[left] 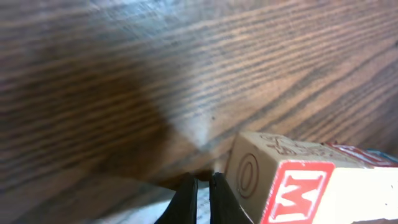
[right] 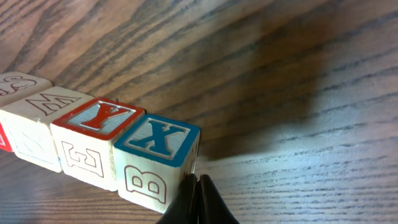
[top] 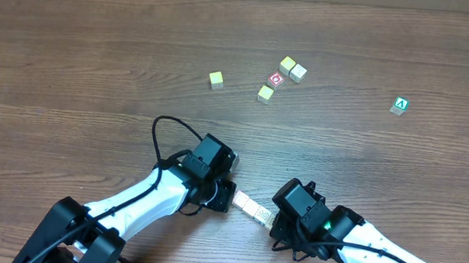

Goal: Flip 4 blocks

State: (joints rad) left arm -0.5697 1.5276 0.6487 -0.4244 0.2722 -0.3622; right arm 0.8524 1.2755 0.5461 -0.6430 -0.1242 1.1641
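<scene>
Left gripper [left: 203, 190] clenched, empty, low over counter [top: 69, 55], tips just beside end of lettered row [top: 251, 206]; I read red M on top. Right gripper [right: 198, 186] clenched, empty, at row's other end, beside blue X cube [right: 158, 155]. Far side, well apart from both grippers, four to flip: lone block [top: 215, 79], second block [top: 265, 92], pair [top: 287, 64] touching. Red ring cube [top: 276, 79] between second block and pair. Green A cube [top: 400, 105] far right.

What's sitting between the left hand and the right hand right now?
A short row of letter blocks spans the gap between the left hand and right hand, seen overhead; the wrist views show its ends.
</scene>
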